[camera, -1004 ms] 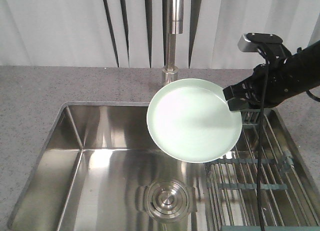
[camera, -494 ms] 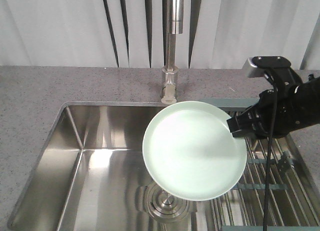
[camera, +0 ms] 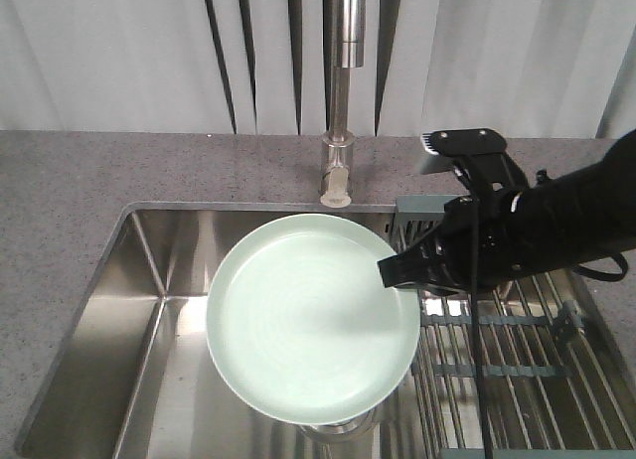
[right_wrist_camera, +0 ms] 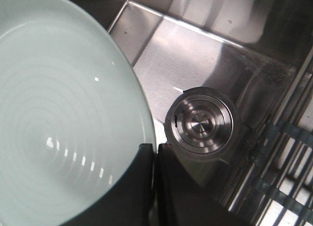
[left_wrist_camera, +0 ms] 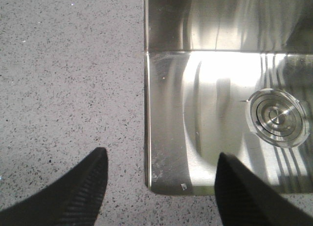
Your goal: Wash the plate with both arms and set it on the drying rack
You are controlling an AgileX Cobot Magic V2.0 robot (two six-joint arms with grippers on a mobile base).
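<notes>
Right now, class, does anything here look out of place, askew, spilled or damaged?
Nothing stands out. The plate looks whole, held by its rim in the right gripper above the sink; no spill or crack shows.

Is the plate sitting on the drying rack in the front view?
No, the plate is held by its rim in the right gripper over the sink, to the left of the drying rack.

Pinching the rim of a pale green plate [right_wrist_camera: 58,113] between two dark fingers [right_wrist_camera: 128,194], holding it over a steel sink [right_wrist_camera: 195,45], just beside the round drain [right_wrist_camera: 202,121], with rack bars [right_wrist_camera: 286,130] at right.
</notes>
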